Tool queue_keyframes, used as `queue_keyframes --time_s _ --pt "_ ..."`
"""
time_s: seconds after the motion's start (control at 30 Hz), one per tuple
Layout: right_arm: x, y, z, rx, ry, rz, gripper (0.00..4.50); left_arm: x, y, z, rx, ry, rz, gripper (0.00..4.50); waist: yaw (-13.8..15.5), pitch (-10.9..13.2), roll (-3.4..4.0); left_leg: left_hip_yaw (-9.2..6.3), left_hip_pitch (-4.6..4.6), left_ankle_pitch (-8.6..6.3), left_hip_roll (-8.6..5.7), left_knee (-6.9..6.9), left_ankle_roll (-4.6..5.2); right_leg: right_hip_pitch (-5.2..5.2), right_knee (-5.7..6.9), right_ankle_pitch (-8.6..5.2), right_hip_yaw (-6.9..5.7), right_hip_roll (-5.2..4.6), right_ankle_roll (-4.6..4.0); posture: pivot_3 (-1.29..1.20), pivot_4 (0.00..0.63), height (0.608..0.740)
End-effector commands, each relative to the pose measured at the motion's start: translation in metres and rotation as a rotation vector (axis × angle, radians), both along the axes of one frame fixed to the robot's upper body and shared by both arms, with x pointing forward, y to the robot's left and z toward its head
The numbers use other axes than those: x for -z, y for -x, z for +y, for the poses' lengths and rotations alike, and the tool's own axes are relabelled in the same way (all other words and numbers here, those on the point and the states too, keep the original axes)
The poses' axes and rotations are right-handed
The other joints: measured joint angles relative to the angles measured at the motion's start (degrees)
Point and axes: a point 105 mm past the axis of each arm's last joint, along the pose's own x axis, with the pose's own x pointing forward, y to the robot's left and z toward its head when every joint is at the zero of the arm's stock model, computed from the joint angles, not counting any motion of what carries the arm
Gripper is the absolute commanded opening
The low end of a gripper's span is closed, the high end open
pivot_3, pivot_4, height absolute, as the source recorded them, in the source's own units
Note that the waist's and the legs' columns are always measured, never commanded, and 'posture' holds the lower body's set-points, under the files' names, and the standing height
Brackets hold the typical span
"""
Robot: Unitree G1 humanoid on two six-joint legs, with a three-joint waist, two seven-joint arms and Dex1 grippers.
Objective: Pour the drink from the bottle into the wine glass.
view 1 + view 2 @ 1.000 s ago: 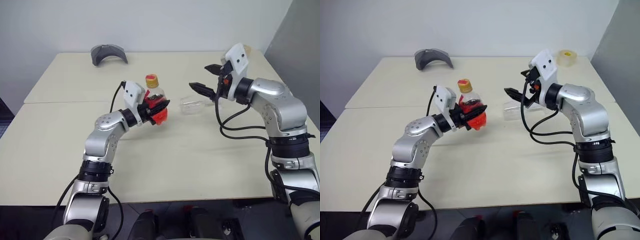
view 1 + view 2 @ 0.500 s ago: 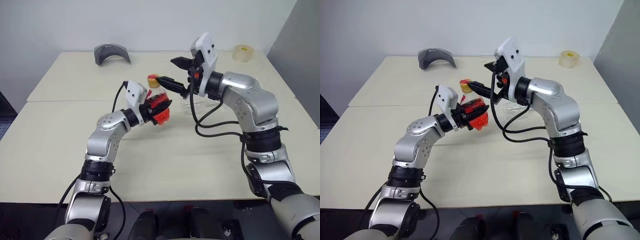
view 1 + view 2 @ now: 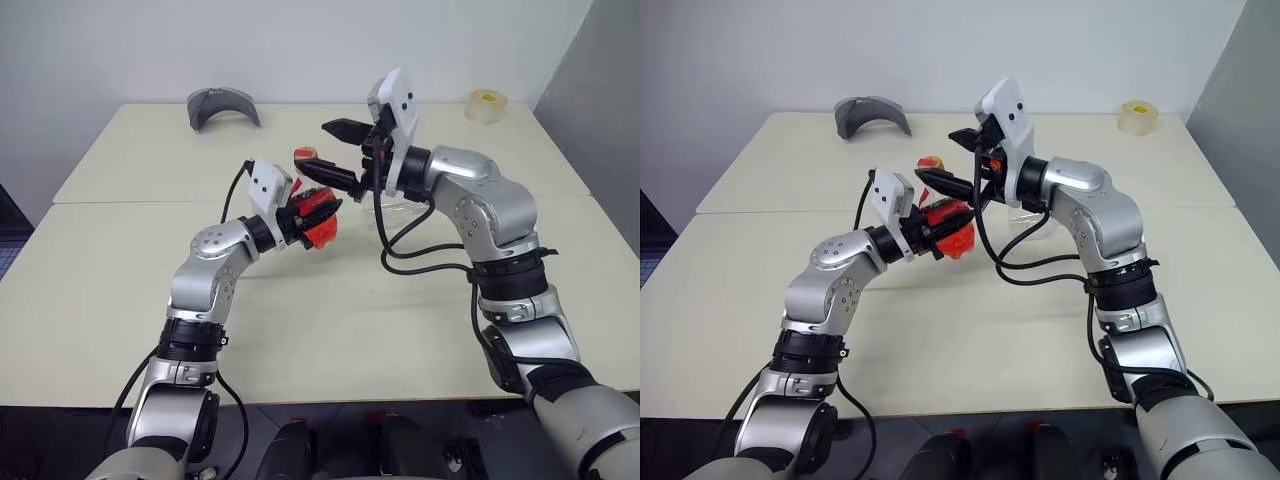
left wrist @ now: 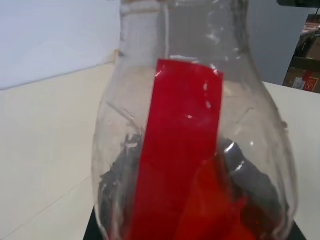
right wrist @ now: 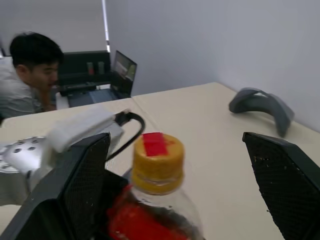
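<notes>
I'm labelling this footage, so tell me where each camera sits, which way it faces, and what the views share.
Left eye, right eye: head, facing forward and down over the table; both arms and the left end effector show.
Left wrist: faces the bottle it grips.
Right wrist: faces the bottle's cap between its own open fingers; a person sits behind.
Shared: the bottle, the table.
</notes>
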Motion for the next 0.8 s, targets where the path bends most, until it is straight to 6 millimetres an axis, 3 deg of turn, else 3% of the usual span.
queue_keyframes --time_s 0.03,0.6,0.8 --pt "-0.009 0.011 0.007 -0.05 -0.01 -0.046 4.5 -0.022 0.002 -0.005 0.022 0.009 -0.09 1.28 0.0 0.0 0.0 0.0 0.0 0.0 0.0 0.0 0.0 0.0 0.0 0.0 0.0 0.0 0.0 0.0 0.15 0.74" --pt "-0.017 -0.015 0.027 0.027 -0.038 -0.096 4.5 -0.023 0.003 -0.008 0.032 0.012 -0.102 1.28 -0.02 0.0 0.0 0.0 0.0 0.0 0.0 -0.01 -0.01 -0.03 0.02 0.0 0.01 0.0 0.0 0.0 0.15 0.74" --pt "-0.017 -0.019 0.024 0.053 -0.031 -0.113 4.5 -0.023 0.003 -0.009 0.033 0.012 -0.103 1.28 -0.03 0.0 0.0 0.0 0.0 0.01 0.0 0.0 -0.01 -0.03 0.02 0.0 0.01 0.0 0.0 0.0 0.15 0.74"
